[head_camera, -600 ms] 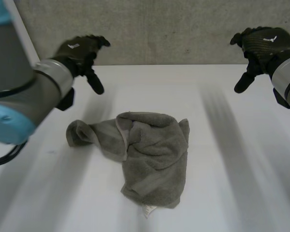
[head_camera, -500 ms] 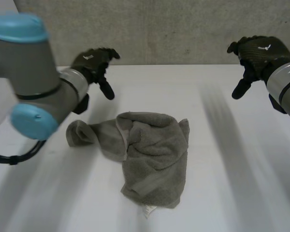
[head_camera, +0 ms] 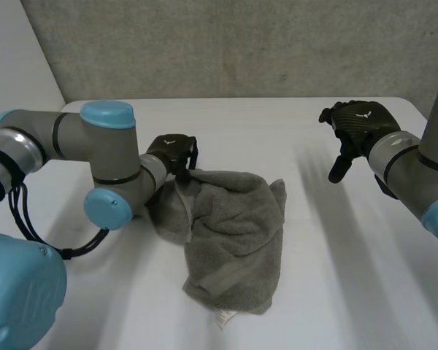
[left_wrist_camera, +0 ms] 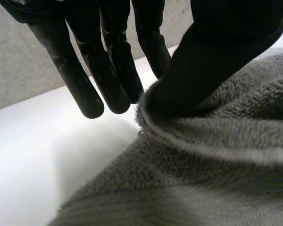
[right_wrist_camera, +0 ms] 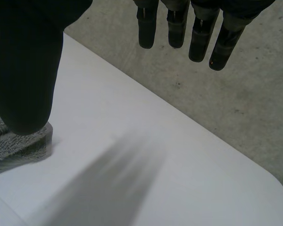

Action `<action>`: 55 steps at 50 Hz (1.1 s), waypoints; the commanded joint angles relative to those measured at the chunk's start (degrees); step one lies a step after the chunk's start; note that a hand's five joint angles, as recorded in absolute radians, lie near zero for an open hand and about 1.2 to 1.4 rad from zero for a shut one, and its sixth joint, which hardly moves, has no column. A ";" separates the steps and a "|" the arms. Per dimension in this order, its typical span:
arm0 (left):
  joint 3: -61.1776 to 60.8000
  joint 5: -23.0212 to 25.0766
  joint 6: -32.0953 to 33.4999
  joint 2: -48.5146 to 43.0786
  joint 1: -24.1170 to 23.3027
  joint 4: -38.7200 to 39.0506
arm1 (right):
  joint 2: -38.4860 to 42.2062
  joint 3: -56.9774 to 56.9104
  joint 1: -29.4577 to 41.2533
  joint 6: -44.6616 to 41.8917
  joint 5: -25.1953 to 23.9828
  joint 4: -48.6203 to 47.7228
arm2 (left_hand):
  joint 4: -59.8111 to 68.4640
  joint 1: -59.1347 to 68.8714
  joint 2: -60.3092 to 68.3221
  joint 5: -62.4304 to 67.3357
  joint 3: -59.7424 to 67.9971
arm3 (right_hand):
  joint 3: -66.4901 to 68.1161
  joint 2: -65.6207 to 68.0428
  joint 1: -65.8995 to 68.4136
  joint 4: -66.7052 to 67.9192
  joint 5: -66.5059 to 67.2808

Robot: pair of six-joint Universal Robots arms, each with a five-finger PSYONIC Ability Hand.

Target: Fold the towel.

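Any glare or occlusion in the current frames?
Head view: table bright, no hot spots; left arm overlaps the towel's edge. Left wrist view: thumb of the left hand, dark and close, hides part of the towel. Right wrist view: thumb of the right hand does the same.

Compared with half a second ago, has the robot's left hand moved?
Yes. The left hand has come down from near the far edge of the table, apart from the towel, to the towel's far left edge, thumb on its hem.
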 commanded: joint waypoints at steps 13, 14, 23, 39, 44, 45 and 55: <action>-23.75 -0.07 6.94 34.41 -1.11 0.03 | 15.13 -14.94 0.78 21.91 -18.63 -0.84 | 22.62 21.74 22.69 22.75 22.72 | -2.15 -3.57 -2.27 -3.03 -3.34; -26.10 -0.07 7.20 37.36 -1.02 0.30 | 17.40 -16.42 1.83 24.26 -21.33 0.46 | 22.62 21.74 22.69 22.75 22.72 | -2.15 -3.57 -2.27 -3.03 -3.34; -31.93 0.10 11.85 42.85 -1.02 1.00 | 27.17 -23.89 8.86 27.10 -25.84 5.75 | 22.62 21.74 22.69 22.75 22.72 | 36.91 35.49 36.79 36.03 35.72; -1.71 -0.95 20.12 31.51 -0.14 29.09 | 8.77 -36.80 8.17 7.98 -3.20 -20.37 | 22.62 21.74 22.69 22.75 22.72 | 67.85 66.43 67.73 66.97 66.66; -2.04 -1.91 20.30 31.85 -0.23 33.94 | -4.26 -18.43 8.25 0.13 -3.68 -37.80 | 22.62 21.74 22.69 22.75 22.72 | 67.85 66.43 67.73 66.97 66.66; -5.00 -1.92 20.30 32.29 -0.14 33.26 | -6.20 -13.32 8.43 -0.58 -6.13 -39.93 | 22.62 21.74 22.69 22.75 22.72 | 67.85 66.43 67.73 66.97 66.66; -33.63 -1.04 20.30 37.56 -0.14 30.80 | -10.36 8.24 8.78 -3.92 -11.86 -32.26 | 22.62 21.74 22.69 22.75 22.72 | 67.85 66.43 67.73 66.97 66.66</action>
